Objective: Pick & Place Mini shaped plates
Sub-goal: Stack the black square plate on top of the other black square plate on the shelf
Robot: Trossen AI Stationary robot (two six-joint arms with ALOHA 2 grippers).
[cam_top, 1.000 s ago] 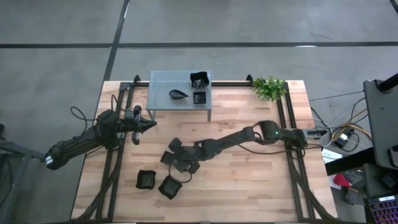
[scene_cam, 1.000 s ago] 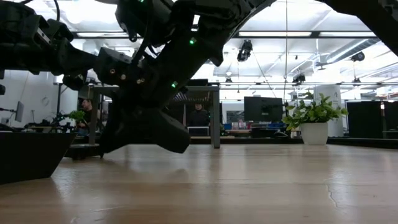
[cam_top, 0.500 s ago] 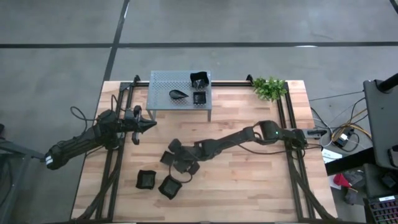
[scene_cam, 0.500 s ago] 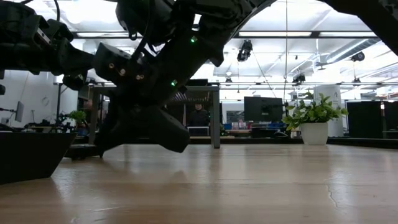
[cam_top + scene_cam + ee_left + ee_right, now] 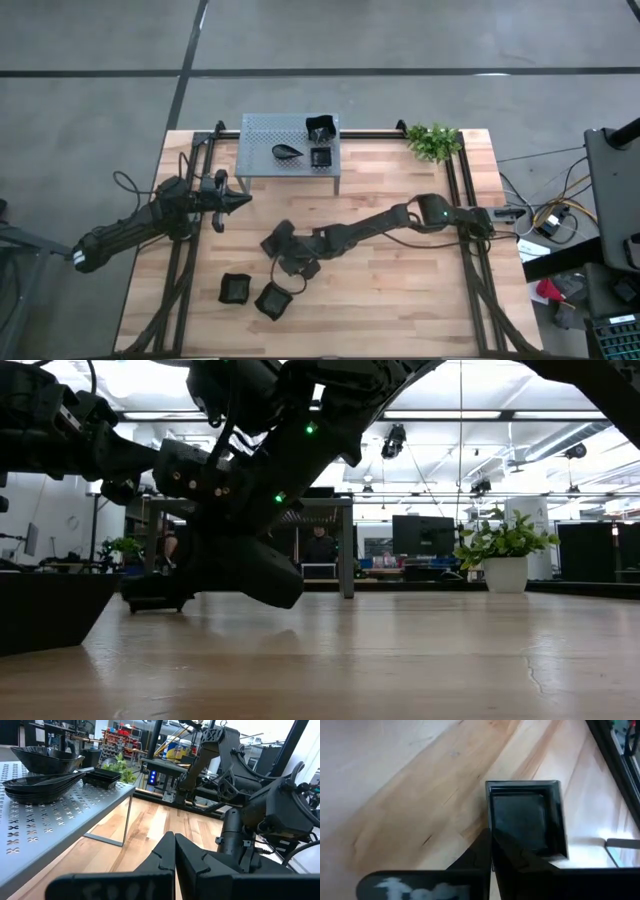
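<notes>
My right fingers (image 5: 283,243) are shut at the rim of a small square black plate (image 5: 527,817) near the middle of the wooden table (image 5: 400,300), the arm stretched across from the right side; in the right wrist view the two dark fingers meet in a tight point over the near edge of that plate, which lies flat on the boards; from the low view I cannot tell whether the plate is lifted off the table or resting on it; two more black plates sit nearer the front edge, a wavy-rimmed square (image 5: 235,288) and another dark dish (image 5: 272,300) just beside it, both apart from my right fingers; my left fingers (image 5: 174,851) are shut on nothing, held above the table's left side, near the grey perforated shelf (image 5: 262,128); on that shelf lie three black dishes: a leaf-shaped plate (image 5: 287,151), a small flat square (image 5: 321,157) beside it, and a deeper wavy-rimmed dish (image 5: 320,127) at the back corner; the left wrist view shows the same shelf from the side, the leaf-shaped plate stacked low and the wavy dish behind it; a green leafy plant (image 5: 433,141) stands at the table's far right corner, well apart from both arms.
</notes>
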